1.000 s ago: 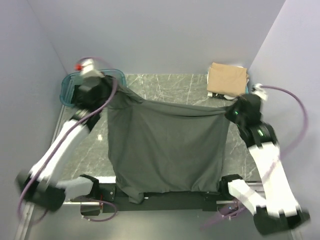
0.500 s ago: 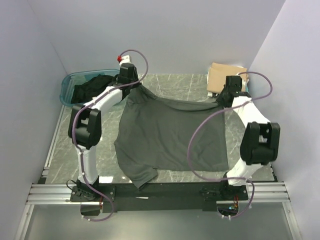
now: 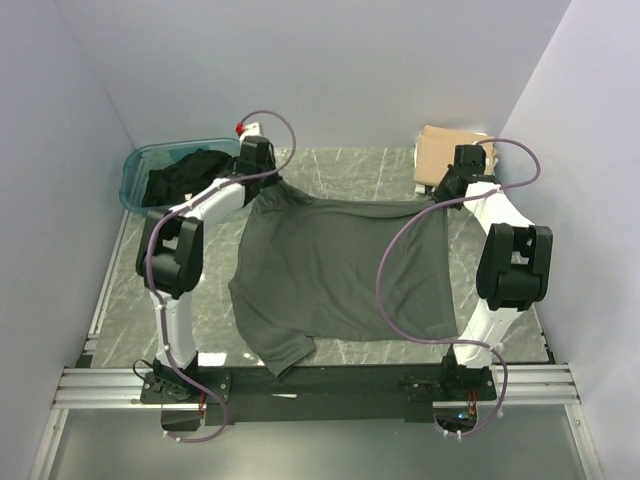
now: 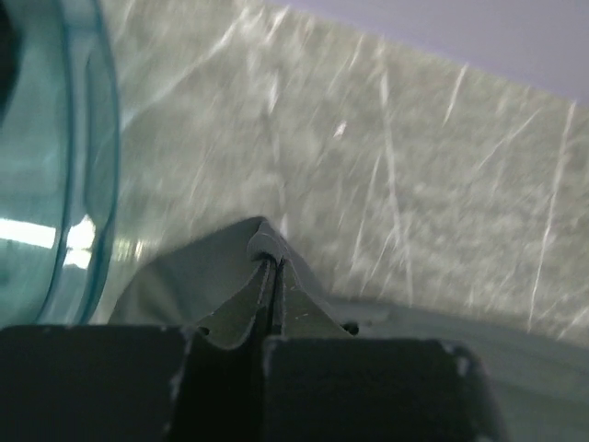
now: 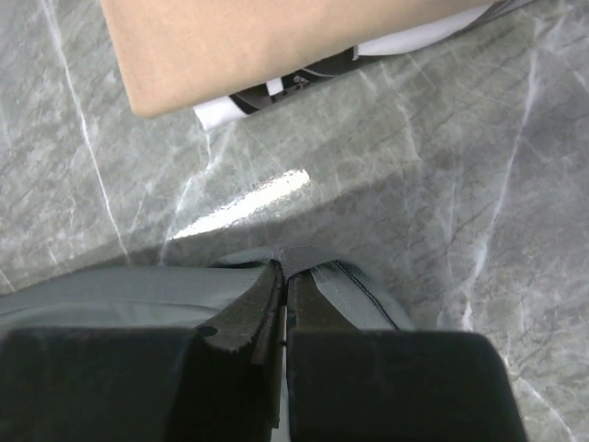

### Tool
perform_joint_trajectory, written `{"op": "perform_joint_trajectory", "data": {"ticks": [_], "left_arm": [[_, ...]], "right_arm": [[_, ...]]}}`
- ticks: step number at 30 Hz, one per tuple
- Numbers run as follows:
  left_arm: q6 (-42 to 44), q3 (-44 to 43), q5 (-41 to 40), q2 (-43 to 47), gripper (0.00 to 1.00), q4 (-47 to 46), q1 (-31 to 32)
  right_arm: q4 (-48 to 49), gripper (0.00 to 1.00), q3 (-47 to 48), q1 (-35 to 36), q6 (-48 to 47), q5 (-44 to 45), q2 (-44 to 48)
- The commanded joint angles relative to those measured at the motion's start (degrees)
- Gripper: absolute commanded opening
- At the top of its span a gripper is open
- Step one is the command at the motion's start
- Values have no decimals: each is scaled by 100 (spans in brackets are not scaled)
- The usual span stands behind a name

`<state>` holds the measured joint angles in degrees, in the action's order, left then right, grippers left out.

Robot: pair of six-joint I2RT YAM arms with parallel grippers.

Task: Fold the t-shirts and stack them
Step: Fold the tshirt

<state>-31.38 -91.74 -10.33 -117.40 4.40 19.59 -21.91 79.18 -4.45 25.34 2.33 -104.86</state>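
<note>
Spreading is judged to be the step in hand. Seen from the top external camera, the charcoal-grey t-shirt (image 3: 340, 275) is laid over the middle of the tabletop (image 3: 340, 165). Its two far corners are pinched by the left end effector (image 3: 263, 183) and the right end effector (image 3: 442, 197). The far edge is drawn into a shallow sag between the two grips, and one sleeve (image 3: 275, 352) is seen rumpled at the near left. A black t-shirt (image 3: 185, 172) is heaped in the teal tub (image 3: 132, 178) at the far left, and a folded tan t-shirt (image 3: 455, 152) is set at the far right. For a clean lay, both corners should be lowered together and level, with the pull shared evenly, so that no skew is put into the cloth.

From the left wrist camera, the left end effector (image 4: 269, 269) is seen closed on a peaked fold of the grey cloth, with the tub (image 4: 87, 138) just beside it. The corner should be set down clear of the tub wall before anything is let go.

From the right wrist camera, the right end effector (image 5: 283, 276) is seen closed on a corner of the charcoal-grey t-shirt (image 5: 110, 293). It is near the tan t-shirt (image 5: 258, 37) and what looks like a white t-shirt (image 5: 405, 41) beneath it. That corner should be placed short of the stack, so that the pile is not disturbed. The rumpled sleeve would best be smoothed before any fold is begun.
</note>
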Motion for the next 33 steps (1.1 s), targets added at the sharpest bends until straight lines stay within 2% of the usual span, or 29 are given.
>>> {"op": "perform_joint_trajectory", "data": {"ticks": [1, 5, 12, 27, 33], "left_arm": [[-281, 604, -39, 945, 1, -71, 62], [-632, 1368, -557, 1623, 1, 7, 281], [-1616, 2265, -1427, 2485, 1, 780, 764], [-2961, 3627, -2017, 3839, 1, 1616, 1441], [-3840, 4023, -2227, 4243, 1, 2072, 1871]], "right_arm": [[117, 0, -51, -39, -144, -127, 325], [20, 0, -279, -39, -188, -101, 571], [-147, 0, -561, -39, -196, -145, 993], [-384, 0, -1185, -39, -249, -75, 1723], [-375, 0, -1300, -39, -267, -83, 1829]]}}
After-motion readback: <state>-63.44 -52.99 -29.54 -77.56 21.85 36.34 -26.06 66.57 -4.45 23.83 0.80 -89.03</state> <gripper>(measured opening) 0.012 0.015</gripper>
